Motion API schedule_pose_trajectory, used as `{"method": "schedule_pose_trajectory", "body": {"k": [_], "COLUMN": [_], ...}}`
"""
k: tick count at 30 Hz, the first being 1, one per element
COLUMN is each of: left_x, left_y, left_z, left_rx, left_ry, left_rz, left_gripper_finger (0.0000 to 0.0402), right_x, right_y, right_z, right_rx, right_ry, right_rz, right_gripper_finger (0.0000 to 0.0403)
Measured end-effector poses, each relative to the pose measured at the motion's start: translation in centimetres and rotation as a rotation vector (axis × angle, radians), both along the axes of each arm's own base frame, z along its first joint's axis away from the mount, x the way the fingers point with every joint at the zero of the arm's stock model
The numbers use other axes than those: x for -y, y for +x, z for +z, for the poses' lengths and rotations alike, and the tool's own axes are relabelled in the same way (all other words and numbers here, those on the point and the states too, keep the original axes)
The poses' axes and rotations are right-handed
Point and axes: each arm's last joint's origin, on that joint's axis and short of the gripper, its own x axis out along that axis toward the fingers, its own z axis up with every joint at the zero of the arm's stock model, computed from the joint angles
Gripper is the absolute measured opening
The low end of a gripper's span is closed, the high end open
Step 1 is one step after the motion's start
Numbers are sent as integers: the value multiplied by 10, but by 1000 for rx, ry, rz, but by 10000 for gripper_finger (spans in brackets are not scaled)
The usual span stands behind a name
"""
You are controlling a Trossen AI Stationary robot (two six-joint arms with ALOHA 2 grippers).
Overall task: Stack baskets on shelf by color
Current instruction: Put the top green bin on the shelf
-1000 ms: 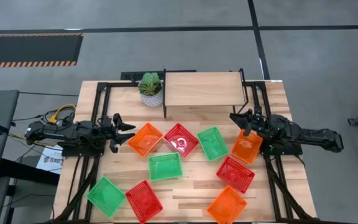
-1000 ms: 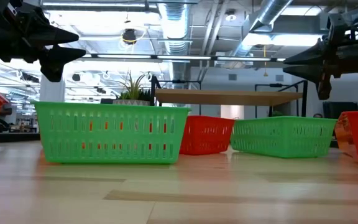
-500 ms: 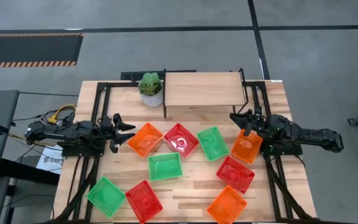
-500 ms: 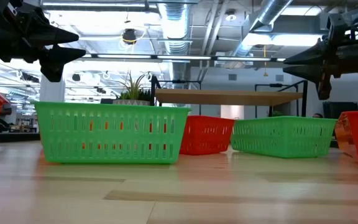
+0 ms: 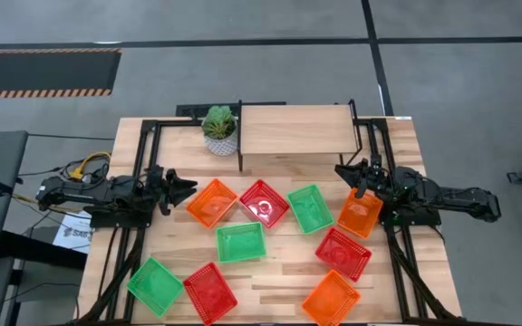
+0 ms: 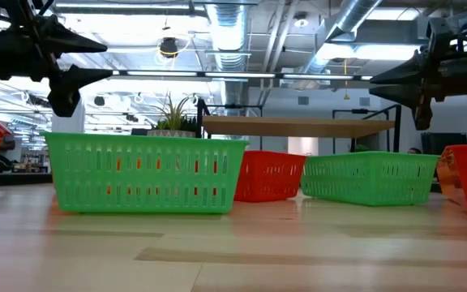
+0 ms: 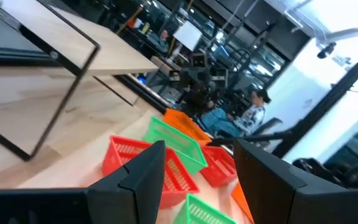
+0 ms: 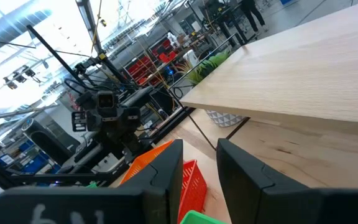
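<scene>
Nothing yet on the shelf (image 5: 295,129); all nine baskets down on the table (image 5: 397,299), on the near side of the shelf. Farthest to the shelf's left, the left gripper (image 5: 182,187), raised clear of the table, jaws parted and empty, tips aimed at an orange basket (image 5: 211,202) lying just beyond them, turned cornerwise so that a corner rather than a long wall faced the jaws. Probably a twist of the wrist needed to straddle one wall. Next along, a red basket (image 5: 264,204) touching the orange one, with a green basket (image 5: 241,243) just below the pair and farther from the shelf. Then a second green basket (image 5: 312,208), nearly under the shelf's right half. Just beside it, another orange basket (image 5: 360,215), directly beneath the right gripper (image 5: 362,171), jaws slightly parted, nothing held. For that basket, clearly the nearer arm. Beside the shelf's left end, a potted plant (image 5: 219,129), close to the straight path from the left orange basket up to the shelf and likely worth steering around. Remaining four baskets well away from the shelf, three of them along the table's near edge.
</scene>
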Motion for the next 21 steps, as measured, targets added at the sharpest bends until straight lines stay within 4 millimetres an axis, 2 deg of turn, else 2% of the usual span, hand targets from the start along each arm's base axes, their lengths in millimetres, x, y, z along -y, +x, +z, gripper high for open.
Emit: {"method": "schedule_pose_trajectory", "body": {"k": [7,11,17,21], "left_x": [-1,-2,-7,-11], "left_y": [0,-1,-8,-13], "left_z": [0,7,27,36], "left_rx": [37,142,368,451], "left_ry": [-175,-329,-353,-323], "left_rz": [24,51,187,302], "left_gripper_finger": [179,179,179,179], "right_x": [0,0,3,3], "right_y": [0,0,-1,-1], "right_z": [0,0,4,5], "right_rx": [0,2,86,100], "right_ry": [0,-1,91,109], "right_rz": [0,-5,-26,-24], "right_gripper_finger": [120,120,120,120]}}
